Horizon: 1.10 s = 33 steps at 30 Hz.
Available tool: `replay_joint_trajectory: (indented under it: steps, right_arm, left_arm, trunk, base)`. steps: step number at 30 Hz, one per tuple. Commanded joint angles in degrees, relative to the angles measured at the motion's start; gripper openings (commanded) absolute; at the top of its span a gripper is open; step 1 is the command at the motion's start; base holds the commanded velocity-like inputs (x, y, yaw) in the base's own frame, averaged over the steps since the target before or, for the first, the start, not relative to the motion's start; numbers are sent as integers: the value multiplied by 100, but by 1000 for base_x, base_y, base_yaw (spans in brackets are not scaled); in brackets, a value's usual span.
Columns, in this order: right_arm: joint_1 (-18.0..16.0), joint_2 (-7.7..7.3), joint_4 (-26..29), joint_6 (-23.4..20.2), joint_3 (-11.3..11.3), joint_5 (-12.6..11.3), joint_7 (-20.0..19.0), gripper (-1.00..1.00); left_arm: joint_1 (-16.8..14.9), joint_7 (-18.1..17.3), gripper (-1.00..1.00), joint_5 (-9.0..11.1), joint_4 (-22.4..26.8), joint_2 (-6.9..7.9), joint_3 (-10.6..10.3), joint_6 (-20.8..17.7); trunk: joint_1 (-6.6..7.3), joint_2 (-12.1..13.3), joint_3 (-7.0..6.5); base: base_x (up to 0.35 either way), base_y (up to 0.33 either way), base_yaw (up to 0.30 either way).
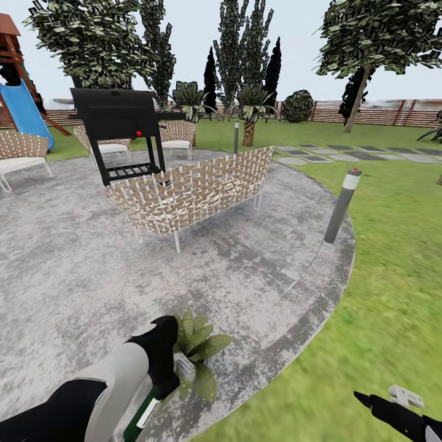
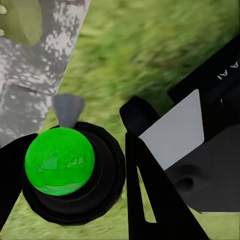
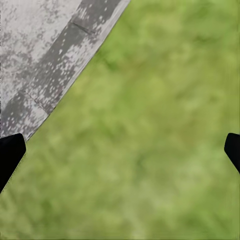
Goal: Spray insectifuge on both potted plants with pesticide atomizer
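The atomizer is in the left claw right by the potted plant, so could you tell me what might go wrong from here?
1. In the head view the left claw covers part of the potted plant, so the arm could knock its leaves.
2. In the left wrist view the atomizer sits over grass, with just a leaf at the frame's corner, so spray may miss.
3. One plant shows here; the second could go unsprayed.

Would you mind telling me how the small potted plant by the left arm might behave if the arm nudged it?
The potted plant would probably slide or tip easily, looking small beside the wicker seat. Its broad leaves would likely bend, not resist. Its pot is hidden behind the arm, so stability is uncertain.
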<state>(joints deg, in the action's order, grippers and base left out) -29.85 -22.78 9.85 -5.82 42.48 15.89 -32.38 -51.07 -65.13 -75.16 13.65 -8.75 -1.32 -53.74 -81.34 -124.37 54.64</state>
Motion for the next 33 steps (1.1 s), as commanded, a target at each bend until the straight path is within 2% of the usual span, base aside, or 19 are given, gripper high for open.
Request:
replay_joint_trajectory:
  steps: [1, 5, 7, 9, 17, 22, 33]
  right_arm:
    - [-3, 2, 13, -42, 49, 37, -32, 100]
    - [-4, 2, 16, -42, 49, 37, -24, 100]
    - [-4, 2, 16, -42, 49, 37, -25, 100]
    - [-4, 0, 17, -42, 49, 37, -24, 100]
    - [-4, 2, 17, -42, 49, 32, -27, 100]
    - [-4, 2, 17, -42, 49, 35, -24, 100]
    - [-4, 2, 17, -42, 49, 37, -25, 100]
  left_arm:
    - [0, -52, -100, -34, 29, -10, -15, -36]
    - [0, -52, -100, 28, 56, -37, -17, -35]
    - [0, -52, -100, 192, 58, -41, -18, -37]
    - [0, -52, -100, 259, 53, -41, -18, -39]
    - [16, -53, -100, 290, 33, -39, -9, -40]
    - [26, -57, -100, 291, 27, -39, -9, -40]
    - [27, -61, -100, 291, 24, -39, -9, -40]
  trunk:
    - [-1, -2, 6]
    - [-1, -2, 6]
    - [-1, -2, 6]
    - [-1, -2, 6]
    - [-1, -2, 6]
    - [-1, -2, 6]
    - [-1, -2, 6]
  base:
    - [172, 0, 0]
    - [48, 0, 75]
    - [6, 0, 245]
    - [2, -61, 193]
    - [0, -281, 45]
    - [0, -320, 232]
    - [3, -39, 272]
